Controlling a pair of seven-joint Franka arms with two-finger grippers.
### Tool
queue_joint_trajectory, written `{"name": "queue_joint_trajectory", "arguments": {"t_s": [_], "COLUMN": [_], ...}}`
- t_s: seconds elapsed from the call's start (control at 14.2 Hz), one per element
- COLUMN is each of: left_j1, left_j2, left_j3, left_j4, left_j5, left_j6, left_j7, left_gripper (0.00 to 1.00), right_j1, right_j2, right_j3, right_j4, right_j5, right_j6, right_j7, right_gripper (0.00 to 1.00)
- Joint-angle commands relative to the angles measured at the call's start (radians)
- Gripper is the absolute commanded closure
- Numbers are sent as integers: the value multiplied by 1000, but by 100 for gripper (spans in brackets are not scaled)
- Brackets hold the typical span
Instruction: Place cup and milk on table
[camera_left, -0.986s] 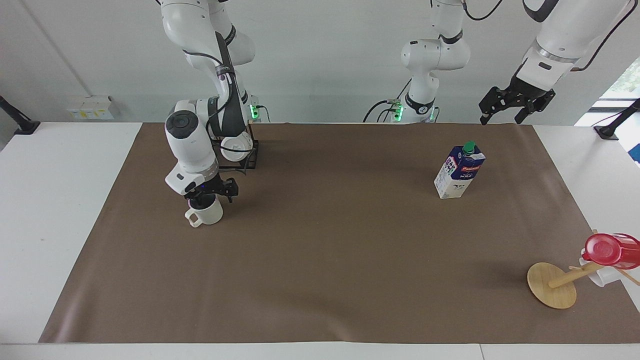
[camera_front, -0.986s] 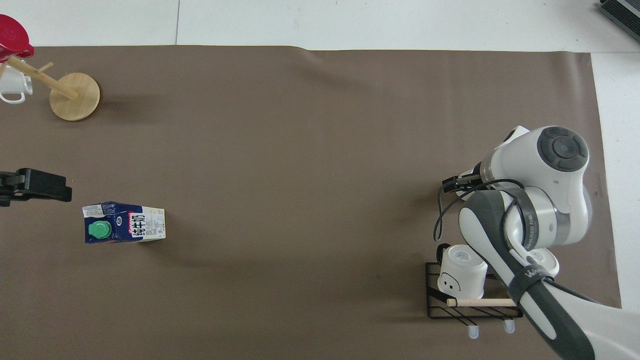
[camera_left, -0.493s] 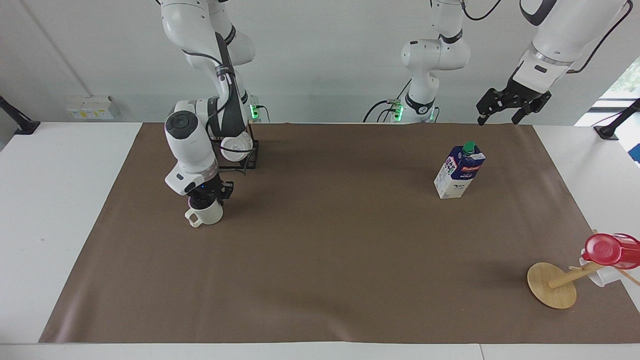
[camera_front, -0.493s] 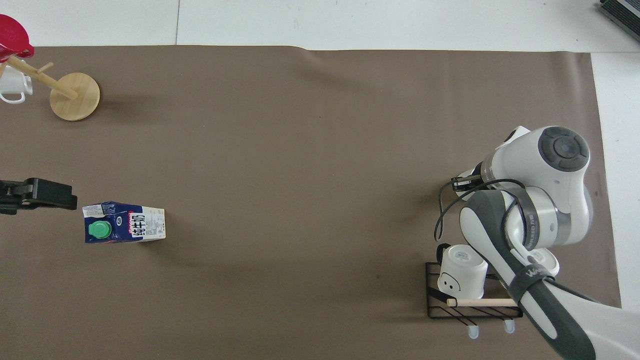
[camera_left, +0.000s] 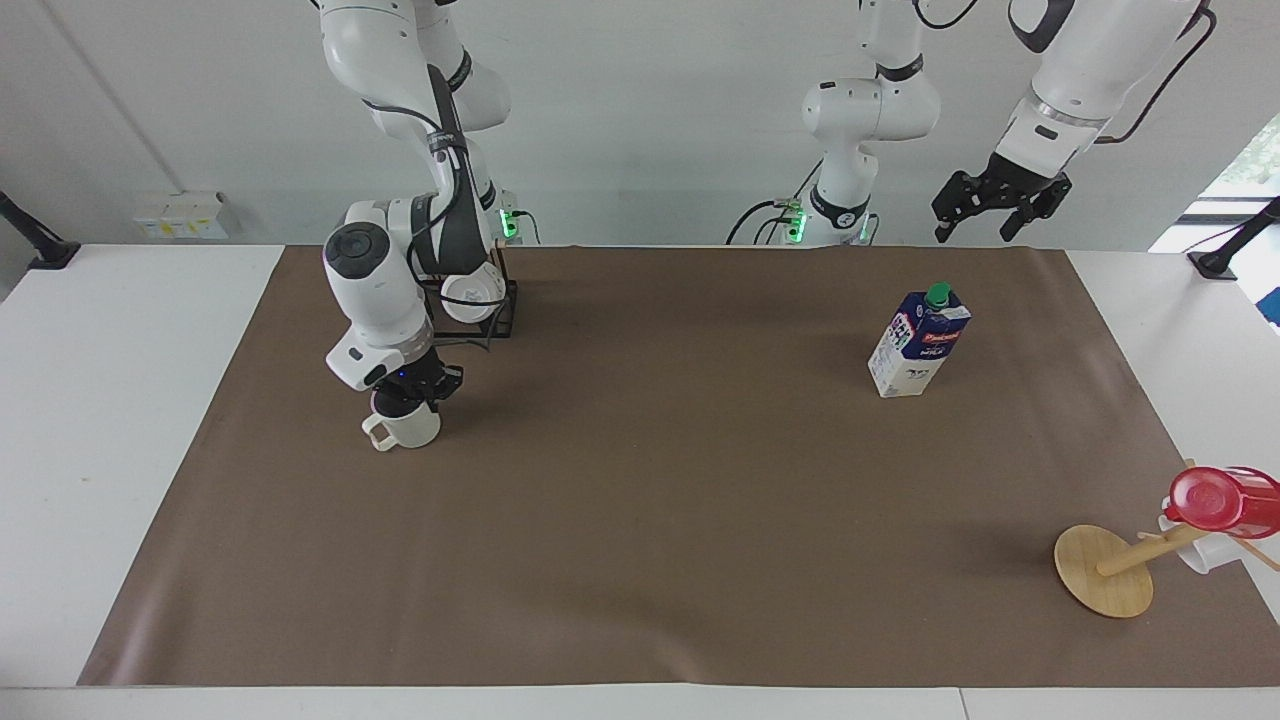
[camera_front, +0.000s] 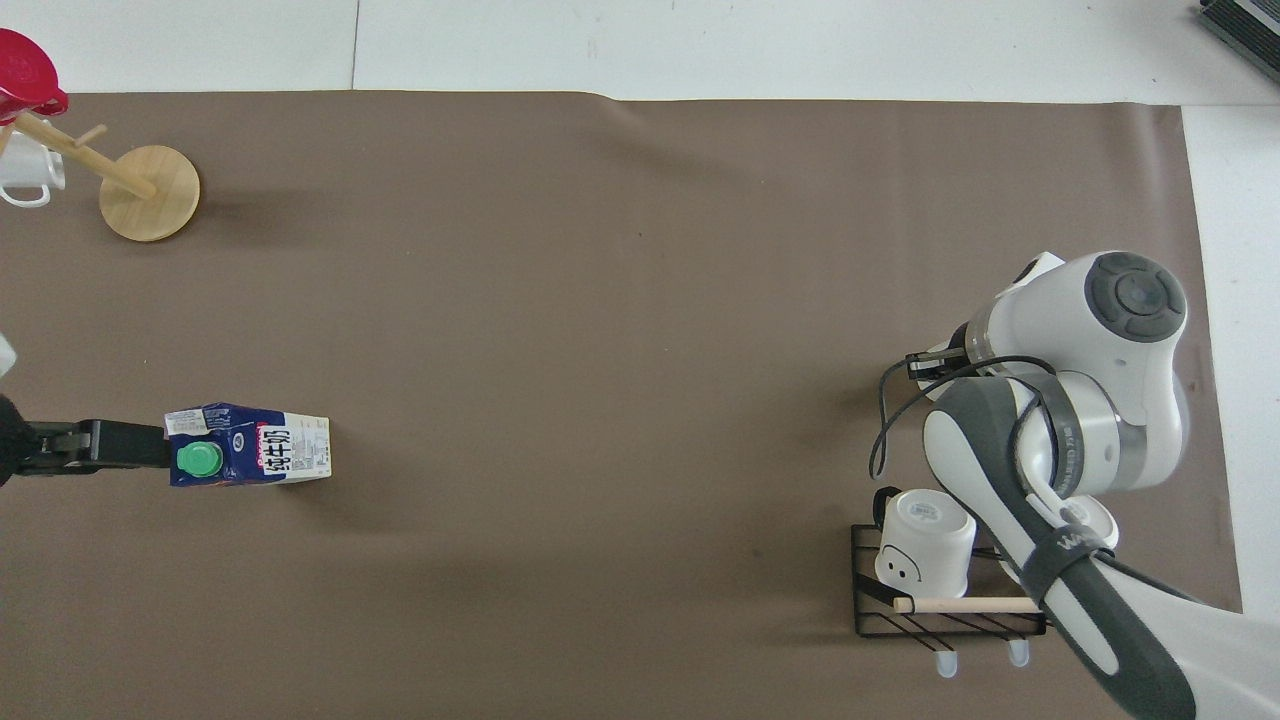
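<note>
My right gripper (camera_left: 408, 392) had its fingers pinched on the rim of the cream-white ceramic mug with the small loop handle (camera_left: 404, 428), which sat directly beneath it on the brown mat of the wide white counter (camera_left: 120, 400), toward the right arm's end. In the facing view the handle pointed to about eight o'clock from the gripper. The black wire rack (camera_front: 945, 590) holding an upturned white mug (camera_front: 923, 546) stood just nearer to me than the cup. My left gripper (camera_left: 985, 203) hung spread open high in the air, at about one o'clock from the tall blue-and-white milk carton with the green screw cap (camera_left: 918, 342), well clear of it. The carton stood upright on the mat toward the left arm's end.
</note>
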Motion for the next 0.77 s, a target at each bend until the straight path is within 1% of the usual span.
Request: {"name": "queue_joint_trajectory", "arguments": {"t_s": [0.0, 0.21, 0.42, 0.7], "left_j1": [-15, -18, -29, -29], "left_j2": [-18, -10, -9, -9], "left_j3": [4, 4, 4, 4], "left_j4": [-34, -35, -63, -95], "left_j5": [13, 13, 13, 13], "left_j6": [29, 37, 66, 104], "left_j7": [-15, -15, -15, -15], "left_gripper": [0, 0, 0, 0], "right_j1": [-4, 4, 7, 91], "right_j2": [-28, -67, -78, -76], "right_j3": [8, 10, 54, 54], "right_j4": [19, 90, 174, 236], "right_j5": [19, 16, 11, -7], "right_j6": [-45, -196, -320, -385], "right_j7": [-48, -69, -41, 45], "right_gripper": [100, 100, 100, 100]}}
